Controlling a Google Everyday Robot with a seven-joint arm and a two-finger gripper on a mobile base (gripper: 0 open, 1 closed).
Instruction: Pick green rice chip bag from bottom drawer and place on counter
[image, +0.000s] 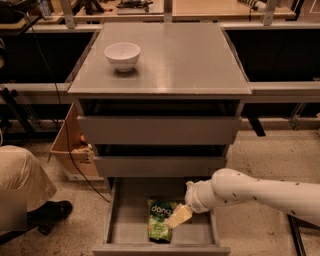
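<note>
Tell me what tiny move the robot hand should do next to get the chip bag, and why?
Probably ease the gripper a little further over the green rice chip bag, toward its dark round logo. The gripper sits over one edge of the bag, inside the open bottom drawer, while the bag lies flat on the drawer floor, so centring first looks safer for a grab.
</note>
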